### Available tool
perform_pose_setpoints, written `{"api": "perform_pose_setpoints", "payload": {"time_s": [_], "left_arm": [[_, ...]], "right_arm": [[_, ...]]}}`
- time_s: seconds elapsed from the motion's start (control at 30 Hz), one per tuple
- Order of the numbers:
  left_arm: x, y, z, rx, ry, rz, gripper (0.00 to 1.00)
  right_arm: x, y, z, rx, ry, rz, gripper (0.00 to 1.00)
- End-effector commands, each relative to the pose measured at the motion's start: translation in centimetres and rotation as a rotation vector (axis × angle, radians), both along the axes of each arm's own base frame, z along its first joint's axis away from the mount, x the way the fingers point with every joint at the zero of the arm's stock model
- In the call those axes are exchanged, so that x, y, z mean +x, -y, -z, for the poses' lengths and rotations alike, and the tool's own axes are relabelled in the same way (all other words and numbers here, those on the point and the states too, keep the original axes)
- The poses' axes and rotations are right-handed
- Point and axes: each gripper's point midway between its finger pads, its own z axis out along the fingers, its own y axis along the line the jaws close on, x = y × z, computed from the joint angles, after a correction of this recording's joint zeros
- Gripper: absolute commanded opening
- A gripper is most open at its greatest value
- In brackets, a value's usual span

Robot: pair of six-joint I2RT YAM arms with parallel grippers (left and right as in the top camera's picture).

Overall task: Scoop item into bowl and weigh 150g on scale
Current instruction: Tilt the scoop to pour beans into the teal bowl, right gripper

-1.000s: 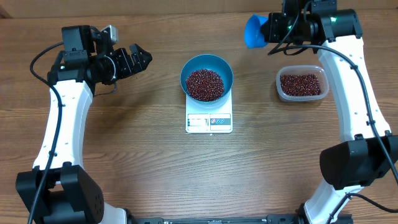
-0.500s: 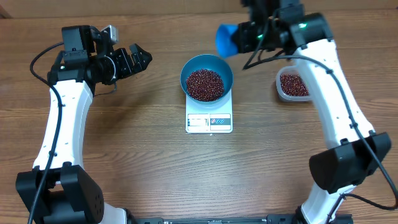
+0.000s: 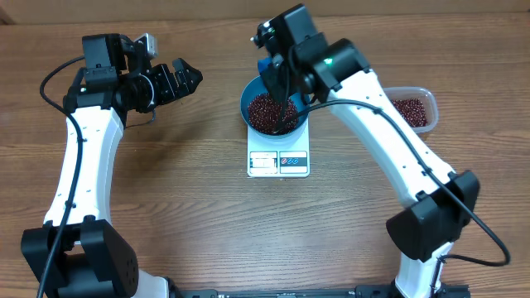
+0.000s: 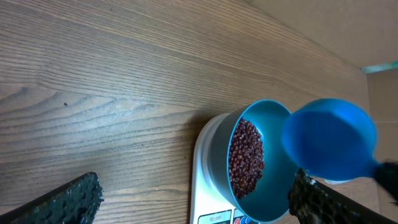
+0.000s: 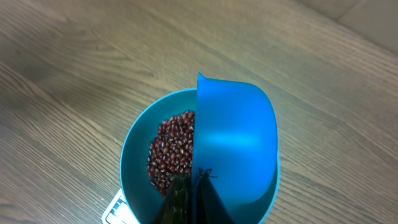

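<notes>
The bright blue bowl (image 3: pixel 300 98) stands on the white scale (image 3: pixel 278 163) and holds a heap of dark red-brown beans (image 3: pixel 267 112). My right gripper (image 3: pixel 278 64) is shut on a small blue scoop (image 3: pixel 263 66), which hangs tilted over the bowl's far side. In the right wrist view the scoop (image 5: pixel 236 143) covers the right half of the bowl (image 5: pixel 132 155), with beans (image 5: pixel 171 152) showing to its left. Whether the scoop holds any beans is hidden. My left gripper (image 3: pixel 186 79) is open and empty, well left of the bowl. In its own view it sees the bowl (image 4: pixel 273 186) and the scoop (image 4: pixel 329 140).
A clear plastic tub (image 3: pixel 416 106) with more beans stands to the right of the scale, partly behind my right arm. Bare wooden tabletop lies around the scale and in front of it.
My right arm has swung left from above the clear tub to over the bowl, carrying the scoop with it. The left arm has not moved.
</notes>
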Motion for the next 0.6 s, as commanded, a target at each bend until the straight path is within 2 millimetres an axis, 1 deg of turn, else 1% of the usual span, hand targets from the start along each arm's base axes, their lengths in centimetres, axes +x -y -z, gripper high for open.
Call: {"api": "perform_pose_setpoints", "payload": {"time_s": [0.0,0.17,0.33,0.57], "left_arm": [[0.1,0.5,-1.7,0.016,0.048,0.017,0.99],[0.1,0.5,-1.7,0.016,0.048,0.017,1.0],[0.1,0.5,-1.7,0.016,0.048,0.017,0.99],[0.1,0.5,-1.7,0.016,0.048,0.017,1.0]], "right_arm": [[0.3,0.1,2.4,-0.075,-0.016,0.009,0.04],[0.3,0.3,3.8,-0.126,-0.031,0.001,0.04],[0.3,0.3,5.0,-0.142,-0.054,0.0,0.04],[0.2,0.2,5.2,-0.144,-0.059,-0.003,0.04]]}}
